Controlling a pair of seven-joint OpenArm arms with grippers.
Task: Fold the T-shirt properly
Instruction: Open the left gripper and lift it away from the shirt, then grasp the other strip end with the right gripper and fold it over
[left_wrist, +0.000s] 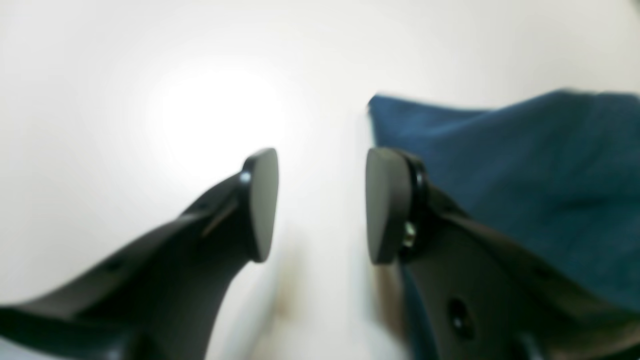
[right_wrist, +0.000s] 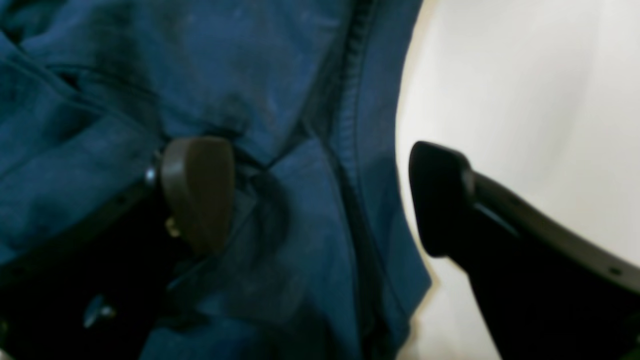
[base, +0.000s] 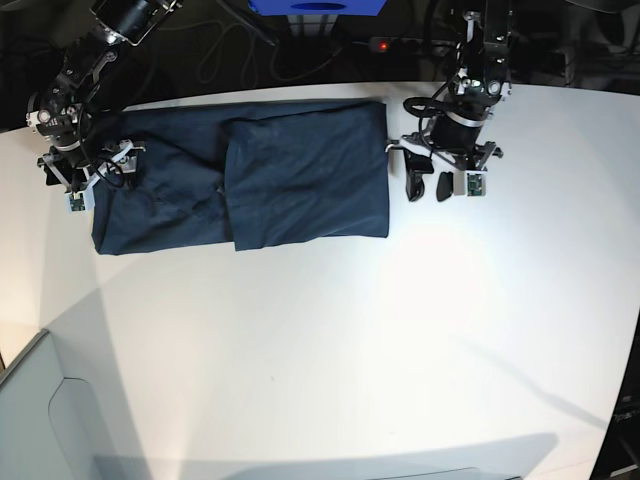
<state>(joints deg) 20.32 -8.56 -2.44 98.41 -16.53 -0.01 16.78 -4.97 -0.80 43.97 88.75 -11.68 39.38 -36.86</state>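
Black jaws fill the foreground of both wrist views. Those of the left gripper (left_wrist: 321, 205) stand apart with only bare white table (left_wrist: 125, 100) between them, and they hold nothing. One jaw sits just beside a corner of the T-shirt (left_wrist: 525, 180), though blur makes it hard to say whether it touches the cloth.

In the right wrist view the right gripper (right_wrist: 320, 195) is spread wide. One jaw lies over the dark blue fabric and the other over the white surface, so the garment's hemmed edge runs between them. Nothing is pinched there.

From the base view the T-shirt (base: 300, 170) lies flat along the far part of the table (base: 350, 350), partly folded, with one layer lapped over the middle and its lower edge fairly straight. The right gripper (base: 85, 185) is at the cloth's end on that view's left, near the table edge. The left gripper (base: 430, 185) is off the opposite end, over bare tabletop. Most of the near surface is open white tabletop, well apart from both arms. Cables and dark equipment (base: 300, 40) crowd the far edge behind the shirt.
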